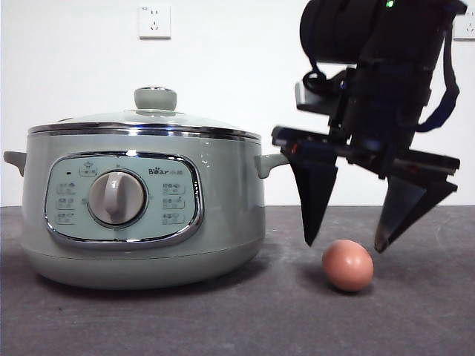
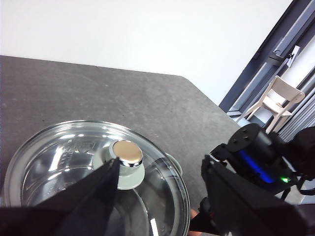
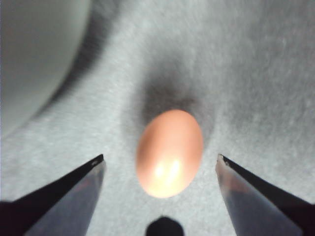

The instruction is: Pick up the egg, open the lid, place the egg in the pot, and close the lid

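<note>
- Egg (image 1: 347, 265) lies on its side on the dark desk (image 1: 223, 319), in the lower right of the front frame, a little to the right of the pot (image 1: 141, 215) and clear of it.
- Right pincer (image 1: 345, 241) hangs over the egg with its two black jaws spread wide, one tip on each side and both above the desk; in the right wrist view the egg (image 3: 170, 152) sits between the jaws, touching neither.
- Judging by this, the pick-up has not yet closed: the egg is unheld and the lid (image 1: 145, 122) is seated on the pot, its green knob (image 1: 155, 98) upright in the upper left of the front frame.
- Left pincer (image 2: 160, 169) is held back from the pot, jaws apart and holding nothing.
- What could go wrong: the egg is smooth and round, so a jaw landing off-centre could push it into a roll along the desk, perhaps toward the pot's wall.
- Closing too hard might crack the shell; closing too lightly could let it slip during the lift.
- The two arms work close together at the pot, so a lid lifted toward the right side could meet the right arm.
</note>
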Robot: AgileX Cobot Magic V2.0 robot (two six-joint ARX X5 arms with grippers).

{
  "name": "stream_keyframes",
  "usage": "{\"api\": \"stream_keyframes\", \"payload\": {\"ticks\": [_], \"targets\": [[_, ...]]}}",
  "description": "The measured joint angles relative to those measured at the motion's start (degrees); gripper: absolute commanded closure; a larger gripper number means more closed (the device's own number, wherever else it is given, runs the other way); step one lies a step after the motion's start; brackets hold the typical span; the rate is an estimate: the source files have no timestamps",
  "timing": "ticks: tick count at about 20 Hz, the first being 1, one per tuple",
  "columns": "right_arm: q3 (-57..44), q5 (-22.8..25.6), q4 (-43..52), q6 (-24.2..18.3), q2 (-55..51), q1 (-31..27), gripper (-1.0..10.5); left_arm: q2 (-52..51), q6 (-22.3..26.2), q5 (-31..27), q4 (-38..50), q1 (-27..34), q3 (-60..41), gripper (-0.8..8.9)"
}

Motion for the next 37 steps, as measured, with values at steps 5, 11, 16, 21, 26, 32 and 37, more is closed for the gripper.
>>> {"api": "stream_keyframes", "payload": {"ticks": [5,11,16,21,26,32,37], "targets": [[0.0,0.0,2.2,0.8,2.7,0.0,7.2,0.0,0.0,0.0,-0.4,-0.4,0.0,5.30],[0.1,-0.3,2.7,1.0,2.9,-1.2,9.2,0.0,0.0,0.0,-0.4,-0.7,0.0,5.30],[0.2,-0.4,1.9,0.5,2.7,-1.3,9.6,0.0,0.0,0.0,-3.3,-0.7,0.0,5.30],[0.1,0.2,-3.8,-0.9,-6.5,-1.5,9.6,0.0,1.0,-0.5,-3.3,-2.8,0.0,5.29],[0.1,0.2,-6.7,-2.9,-20.1,-1.5,9.6,1.3,3.8,-8.8,0.2,-6.6,0.1,5.25],[0.1,4.6,-8.1,-4.2,-30.7,-1.5,9.6,14.0,9.5,-19.6,0.2,-15.7,8.0,5.25],[0.1,5.2,-10.3,-4.7,-32.6,-1.5,9.6,26.9,14.8,-28.8,0.2,-21.7,14.2,4.31]]}}
